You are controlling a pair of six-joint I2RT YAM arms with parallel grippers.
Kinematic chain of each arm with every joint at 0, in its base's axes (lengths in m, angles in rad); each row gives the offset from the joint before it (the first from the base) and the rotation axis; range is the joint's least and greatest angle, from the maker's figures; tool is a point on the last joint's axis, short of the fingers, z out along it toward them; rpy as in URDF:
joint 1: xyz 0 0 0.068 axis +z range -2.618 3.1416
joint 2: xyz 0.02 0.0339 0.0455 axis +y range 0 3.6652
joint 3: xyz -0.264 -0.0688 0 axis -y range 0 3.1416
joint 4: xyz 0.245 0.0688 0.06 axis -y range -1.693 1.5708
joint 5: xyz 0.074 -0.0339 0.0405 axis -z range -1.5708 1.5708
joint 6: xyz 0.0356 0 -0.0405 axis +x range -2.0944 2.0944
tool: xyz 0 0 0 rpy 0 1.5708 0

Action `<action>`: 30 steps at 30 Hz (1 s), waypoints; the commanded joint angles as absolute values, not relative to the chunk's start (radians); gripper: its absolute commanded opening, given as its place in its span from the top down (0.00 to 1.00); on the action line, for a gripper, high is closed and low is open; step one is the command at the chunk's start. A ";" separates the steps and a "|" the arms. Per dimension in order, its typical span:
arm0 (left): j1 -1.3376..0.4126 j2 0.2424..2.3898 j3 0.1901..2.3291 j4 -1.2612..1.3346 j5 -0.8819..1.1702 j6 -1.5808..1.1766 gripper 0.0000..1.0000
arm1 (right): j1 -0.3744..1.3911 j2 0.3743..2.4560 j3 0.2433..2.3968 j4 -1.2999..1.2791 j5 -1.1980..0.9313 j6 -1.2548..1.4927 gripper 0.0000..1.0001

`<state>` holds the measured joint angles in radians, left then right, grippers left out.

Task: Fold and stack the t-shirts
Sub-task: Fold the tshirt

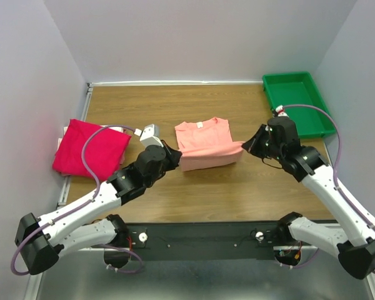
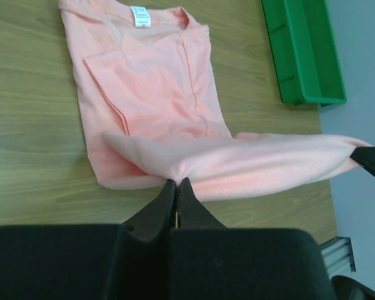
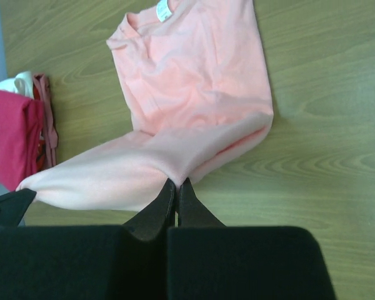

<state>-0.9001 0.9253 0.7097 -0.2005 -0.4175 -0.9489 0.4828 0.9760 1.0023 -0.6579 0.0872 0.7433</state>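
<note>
wooden table [image 1: 237, 187], left gripper [image 2: 177, 182] and right gripper [image 3: 177, 182] each pinched tight on near edge of salmon t-shirt [image 1: 203, 140]

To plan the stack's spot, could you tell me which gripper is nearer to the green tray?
Right. The right gripper, shut on the salmon t-shirt's hem, sits just left of the green tray's near corner; the left gripper pinches the hem's other end, across the shirt.
</note>
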 commanded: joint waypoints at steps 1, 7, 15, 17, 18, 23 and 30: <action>-0.827 0.979 0.753 -0.132 -0.376 -0.847 1.00 | 0.480 1.058 1.081 -0.606 0.221 0.724 0.99; -0.749 1.083 0.865 -0.109 -0.373 -0.779 1.00 | 0.474 1.219 1.204 -0.581 0.331 0.710 0.99; -0.640 1.248 0.965 -0.075 -0.299 -0.706 1.00 | 0.423 1.396 1.319 -0.555 0.305 0.658 1.00; -0.605 1.307 0.995 -0.066 -0.266 -0.684 1.00 | 0.394 1.445 1.338 -0.545 0.269 0.649 1.00; -0.592 1.328 1.005 -0.061 -0.250 -0.678 1.00 | 0.382 1.460 1.344 -0.537 0.253 0.646 0.99; -0.529 1.448 1.071 -0.054 -0.218 -0.654 1.00 | 0.313 1.598 1.387 -0.489 0.155 0.617 1.00; -0.468 1.600 1.159 -0.052 -0.176 -0.617 1.00 | 0.268 1.775 1.486 -0.465 0.018 0.571 0.99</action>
